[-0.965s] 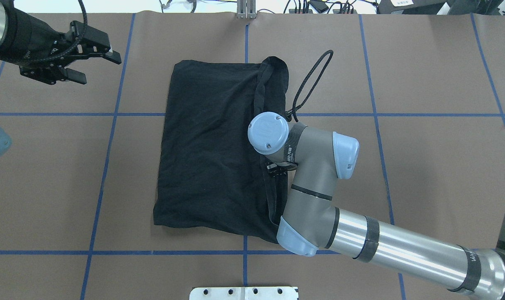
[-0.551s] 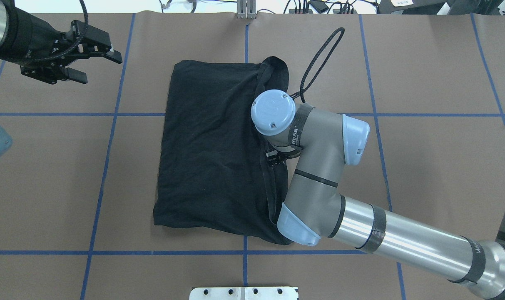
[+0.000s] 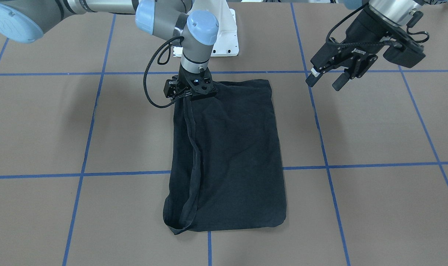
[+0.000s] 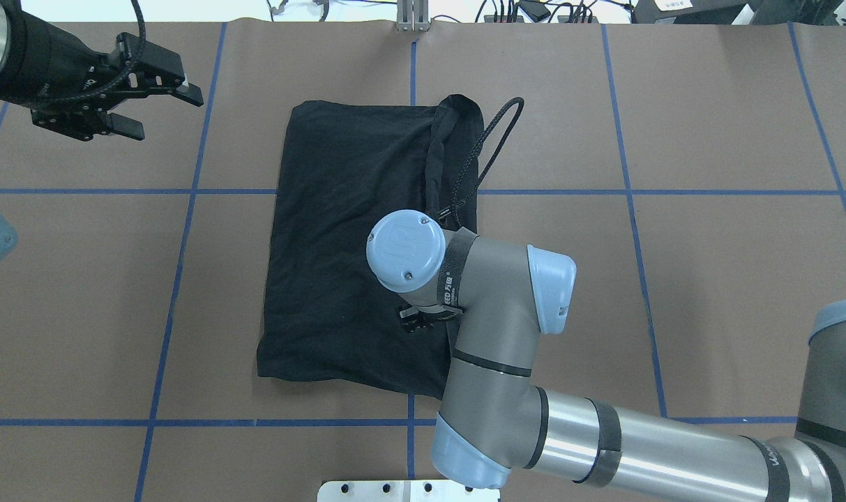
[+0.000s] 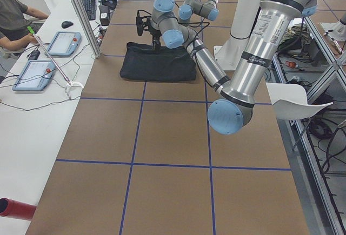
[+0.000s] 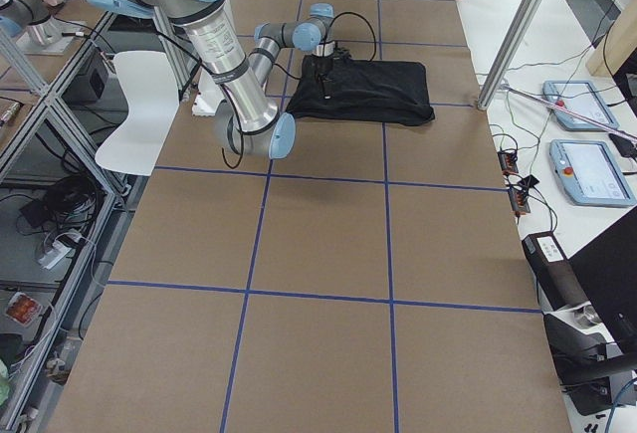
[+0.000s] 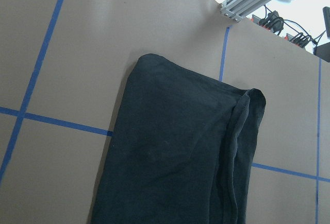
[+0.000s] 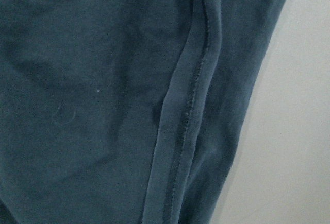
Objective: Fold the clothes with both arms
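The black T-shirt [image 4: 339,230] lies folded into a plain black rectangle at the table's middle, a hemmed edge running along its right side; no print shows. It also shows in the front-facing view [image 3: 231,147] and the left wrist view [image 7: 175,157]. My right gripper [image 3: 194,94] hovers over the shirt's corner nearest the robot base; its fingers are hidden under the wrist, so I cannot tell whether they are shut. The right wrist view shows cloth, a hem and a bit of the table. My left gripper [image 4: 163,113] hovers open and empty, far left of the shirt.
Brown paper with a blue tape grid [image 4: 178,244] covers the table. The white pedestal base [image 3: 227,33] stands behind the shirt. A black cable loop [image 4: 492,146] hangs off the right wrist. A person and tablets [image 5: 57,43] are at the far side.
The right arm's wrist first swung away from the robot, then came back toward the robot and leftward over the shirt. The left arm has stayed in place, its gripper open.
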`<state>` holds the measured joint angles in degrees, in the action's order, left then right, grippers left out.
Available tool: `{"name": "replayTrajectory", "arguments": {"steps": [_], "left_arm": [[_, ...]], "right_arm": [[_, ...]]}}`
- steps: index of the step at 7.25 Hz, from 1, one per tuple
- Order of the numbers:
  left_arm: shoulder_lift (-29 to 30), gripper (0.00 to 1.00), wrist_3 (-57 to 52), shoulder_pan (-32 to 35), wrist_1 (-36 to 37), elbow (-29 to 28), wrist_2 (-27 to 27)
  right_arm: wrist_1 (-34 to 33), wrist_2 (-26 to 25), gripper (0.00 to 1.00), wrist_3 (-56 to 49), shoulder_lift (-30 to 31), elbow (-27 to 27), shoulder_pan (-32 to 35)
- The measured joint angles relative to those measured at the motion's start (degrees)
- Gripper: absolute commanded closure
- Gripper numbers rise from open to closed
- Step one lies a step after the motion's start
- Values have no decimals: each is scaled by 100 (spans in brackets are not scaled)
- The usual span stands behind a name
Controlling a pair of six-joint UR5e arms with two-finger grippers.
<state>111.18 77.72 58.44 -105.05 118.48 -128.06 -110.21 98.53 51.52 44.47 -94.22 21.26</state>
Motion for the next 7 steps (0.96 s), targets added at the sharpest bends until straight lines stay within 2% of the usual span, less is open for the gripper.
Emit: {"name": "replayTrajectory", "arguments": {"steps": [3,7], "left_arm": [[26,0,100,-7,10,19,0],[48,0,123,-17,10,4,0]], "right_arm": [[12,-107,1,25,65,140,-145],[-15,-87,1,-22,375,166,23]]}}
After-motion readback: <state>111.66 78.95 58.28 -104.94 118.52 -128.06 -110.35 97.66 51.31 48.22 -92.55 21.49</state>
